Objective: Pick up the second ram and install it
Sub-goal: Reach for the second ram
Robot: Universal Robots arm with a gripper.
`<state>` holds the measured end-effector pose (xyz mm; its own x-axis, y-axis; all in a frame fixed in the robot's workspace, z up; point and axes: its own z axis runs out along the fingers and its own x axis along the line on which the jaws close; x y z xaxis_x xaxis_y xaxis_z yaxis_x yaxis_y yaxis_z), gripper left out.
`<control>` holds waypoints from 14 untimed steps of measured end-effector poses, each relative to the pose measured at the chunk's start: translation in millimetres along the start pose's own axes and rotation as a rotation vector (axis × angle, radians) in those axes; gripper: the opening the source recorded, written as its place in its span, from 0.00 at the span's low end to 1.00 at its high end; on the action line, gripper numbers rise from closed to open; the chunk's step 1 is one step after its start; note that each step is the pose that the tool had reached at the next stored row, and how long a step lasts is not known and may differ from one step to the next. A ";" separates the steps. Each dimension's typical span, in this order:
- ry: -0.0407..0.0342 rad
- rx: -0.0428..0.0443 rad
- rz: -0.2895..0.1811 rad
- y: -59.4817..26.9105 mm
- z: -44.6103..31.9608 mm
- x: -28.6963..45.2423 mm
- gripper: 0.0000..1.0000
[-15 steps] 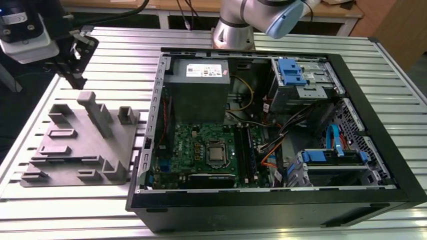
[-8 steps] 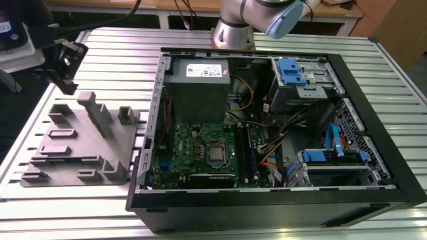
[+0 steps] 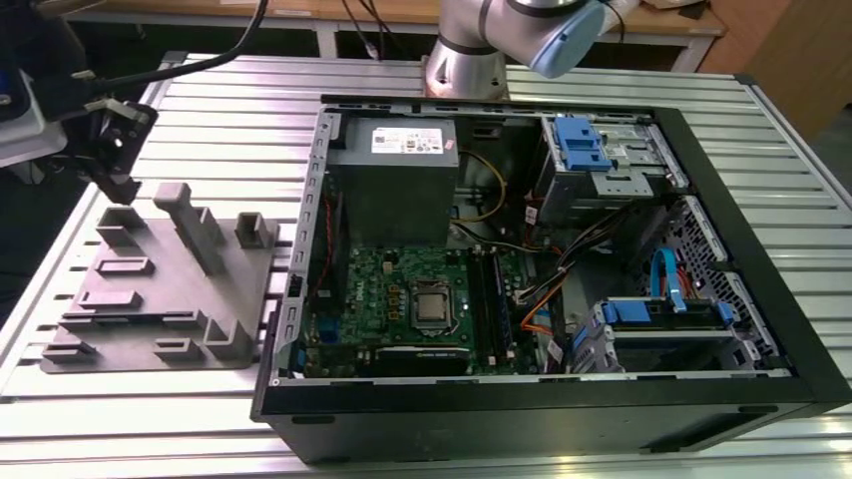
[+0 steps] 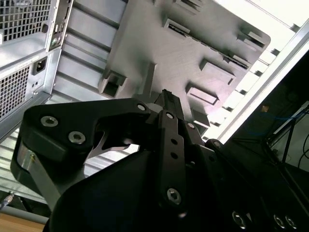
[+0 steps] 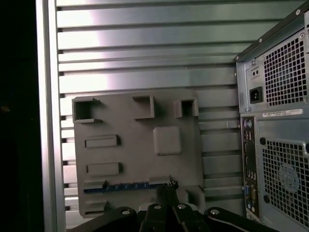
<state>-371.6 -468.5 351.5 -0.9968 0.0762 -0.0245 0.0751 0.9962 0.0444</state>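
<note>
The block is grey, the motherboard green, case and pincer black, ribbed table silver.

I count one open black metal computer case, one green motherboard inside, one grey plastic holder block at its nine o'clock, one thin dark flat board strip on that block

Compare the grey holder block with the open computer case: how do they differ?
The grey holder block is low, flat and plain grey; the computer case is black, far bigger and deeper. The block carries raised holders; the case holds a green motherboard and cables. Both lie on the slatted table, side by side.
</note>
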 end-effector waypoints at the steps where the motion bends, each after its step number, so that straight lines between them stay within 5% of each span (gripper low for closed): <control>1: 0.0000 0.0000 0.000 -1.1 1.3 1.3 0.07; 14: 0.0000 0.0000 0.000 -13.6 20.1 17.1 0.07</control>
<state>-389.1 -479.9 330.4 -0.9968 0.0763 -0.0245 0.0751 0.9962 0.0444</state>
